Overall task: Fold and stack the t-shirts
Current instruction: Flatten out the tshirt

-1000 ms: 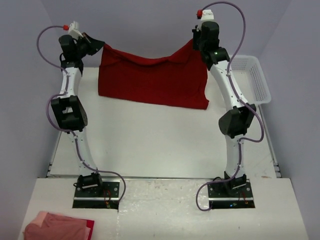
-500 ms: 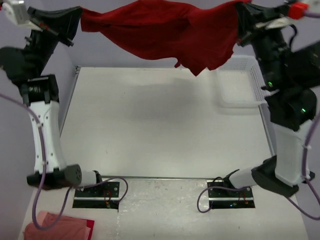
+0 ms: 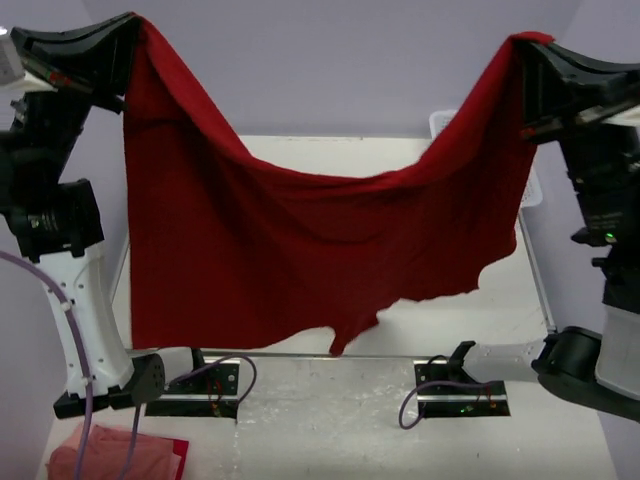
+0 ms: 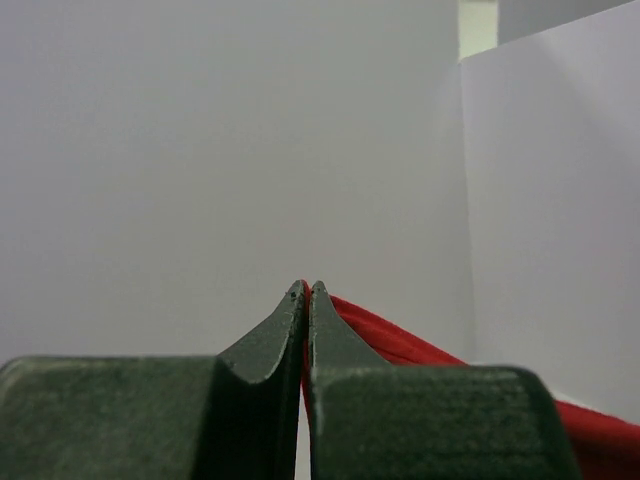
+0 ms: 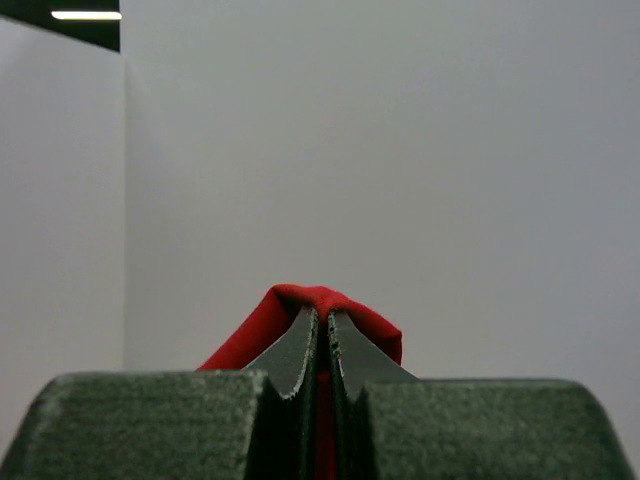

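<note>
My left claw (image 3: 122, 45) and right claw (image 3: 527, 62) are each clenched on the upper edge of the deep red t-shirt (image 3: 300, 240), holding it high above the worktop (image 3: 515, 300). The cloth hangs spread between them, sagging in the middle, with its ragged lower edge toward the near side. A pink cloth heap (image 3: 110, 455), perhaps another shirt, lies at the near left.

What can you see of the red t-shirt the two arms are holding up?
The red t-shirt is plain deep red soft cloth, spread wide in the air like a curtain. The left gripper and the right gripper are each shut on a top corner. Its top edge sags between them; its lower edge is uneven, lowest near the middle. No label shows. Nothing else appears to touch it.
</note>
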Robot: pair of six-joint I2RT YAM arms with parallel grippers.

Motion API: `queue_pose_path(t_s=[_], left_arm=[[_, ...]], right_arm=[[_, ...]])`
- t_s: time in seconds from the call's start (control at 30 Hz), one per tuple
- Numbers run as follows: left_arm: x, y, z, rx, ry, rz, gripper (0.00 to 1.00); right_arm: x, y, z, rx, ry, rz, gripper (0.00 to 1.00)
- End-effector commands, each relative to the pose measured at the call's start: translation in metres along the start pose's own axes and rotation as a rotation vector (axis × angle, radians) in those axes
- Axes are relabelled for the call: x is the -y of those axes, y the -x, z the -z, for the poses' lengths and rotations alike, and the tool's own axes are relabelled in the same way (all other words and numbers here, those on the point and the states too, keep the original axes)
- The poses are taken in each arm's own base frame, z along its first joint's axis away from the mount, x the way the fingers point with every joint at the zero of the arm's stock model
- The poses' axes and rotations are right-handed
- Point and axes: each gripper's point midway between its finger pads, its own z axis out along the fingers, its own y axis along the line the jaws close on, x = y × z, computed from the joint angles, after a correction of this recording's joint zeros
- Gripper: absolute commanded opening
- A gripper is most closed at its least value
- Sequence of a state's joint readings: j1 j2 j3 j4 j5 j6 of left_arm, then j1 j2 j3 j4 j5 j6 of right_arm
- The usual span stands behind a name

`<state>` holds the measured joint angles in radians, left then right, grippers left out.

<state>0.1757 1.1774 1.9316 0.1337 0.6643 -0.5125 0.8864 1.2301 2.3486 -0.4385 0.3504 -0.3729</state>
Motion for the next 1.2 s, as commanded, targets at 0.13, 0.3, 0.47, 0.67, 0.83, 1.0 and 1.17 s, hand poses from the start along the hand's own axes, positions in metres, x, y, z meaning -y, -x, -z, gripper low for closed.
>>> queue_pose_path(t_s=[0.13, 0.3, 0.47, 0.67, 0.83, 1.0, 1.17], left_arm=[[-0.121, -0.146, -0.043, -0.183, 0.153, 0.186, 0.0], [-0.173, -0.21, -0.064, -0.235, 0.172, 0.203, 0.0], [-0.227, -0.256, -0.075, -0.213, 0.2, 0.224, 0.0], [-0.238, -0.215, -0.074, -0.079, 0.145, 0.184, 0.0], [-0.213, -0.163, -0.072, -0.04, 0.145, 0.116, 0.0], [-0.224, -0.236, -0.046, -0.199, 0.182, 0.275, 0.0], [-0.227, -0.394, 0.028, -0.504, 0.318, 0.604, 0.0]], right_arm=[[-0.017, -0.085, -0.081, -0.105, -0.038, 0.186, 0.0], [0.013, -0.131, -0.133, -0.106, -0.082, 0.203, 0.0], [0.041, -0.184, -0.175, -0.092, -0.094, 0.184, 0.0], [0.069, -0.169, -0.177, -0.035, -0.121, 0.175, 0.0], [0.073, -0.144, -0.162, -0.012, -0.116, 0.172, 0.0], [0.075, -0.237, -0.154, -0.277, -0.107, 0.085, 0.0], [0.056, -0.37, -0.1, -0.652, -0.114, -0.104, 0.0]])
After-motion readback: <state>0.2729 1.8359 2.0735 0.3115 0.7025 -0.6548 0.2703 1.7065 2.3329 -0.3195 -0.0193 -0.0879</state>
